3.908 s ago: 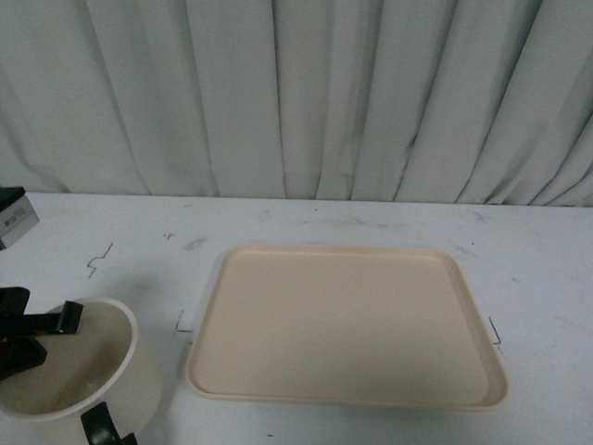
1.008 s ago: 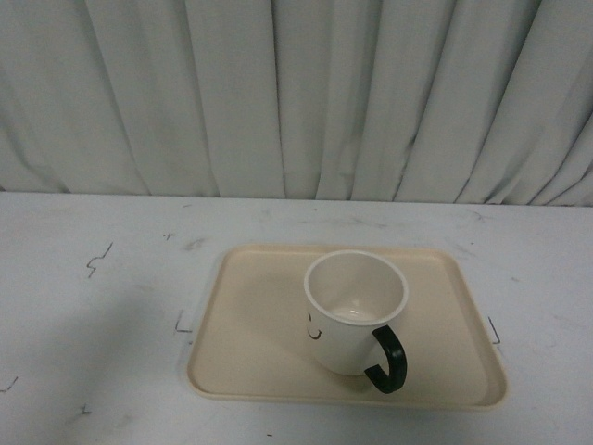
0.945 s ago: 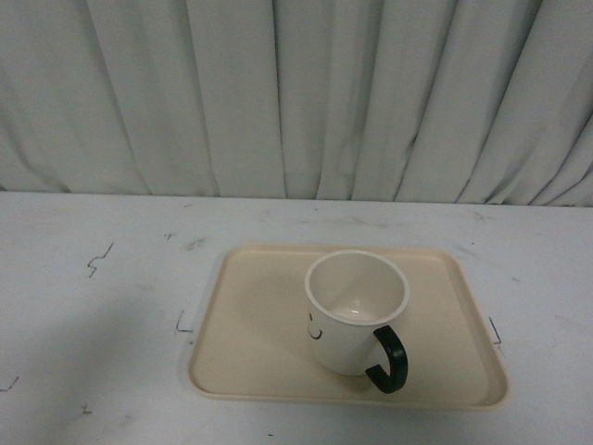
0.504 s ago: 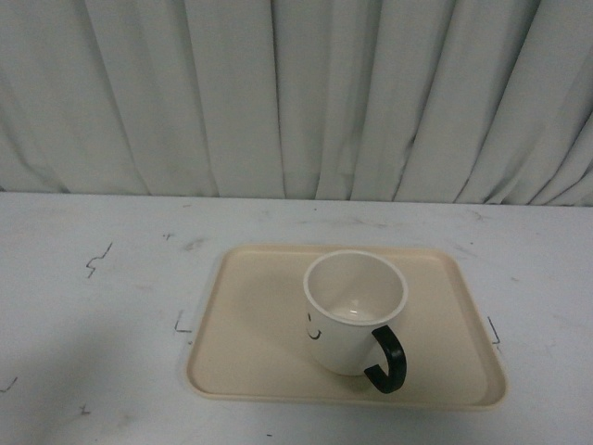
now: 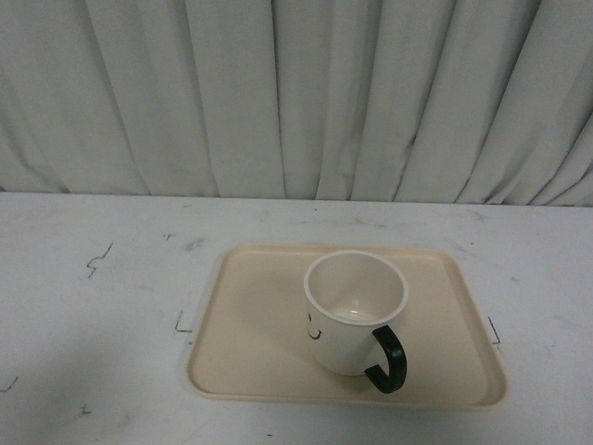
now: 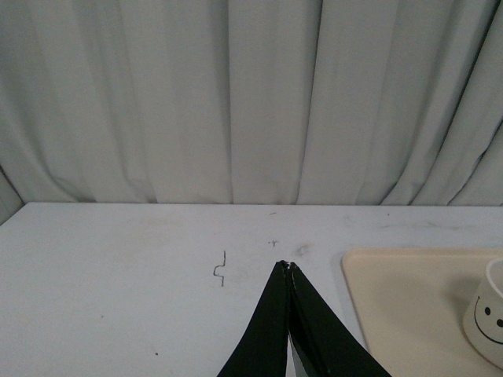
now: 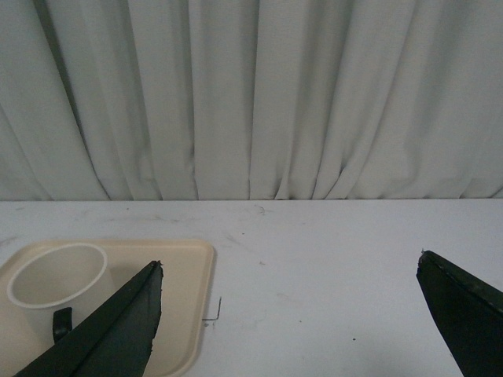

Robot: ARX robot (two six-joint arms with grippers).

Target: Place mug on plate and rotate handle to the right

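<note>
One cream smiley mug [image 5: 352,315], upright on one beige plate [image 5: 250,334], one black handle [image 5: 389,360] toward front-right, left hand [image 6: 286,267] pressed together, right hand [image 7: 288,261] spread wide

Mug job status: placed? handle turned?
Done: the mug stands upright on the plate. In hand: nothing; the left gripper is shut and empty, the right gripper open and empty, both apart from the mug. Left: the handle points toward the plate's near-right corner, more toward the camera than right, so the rotation looks unfinished.
</note>
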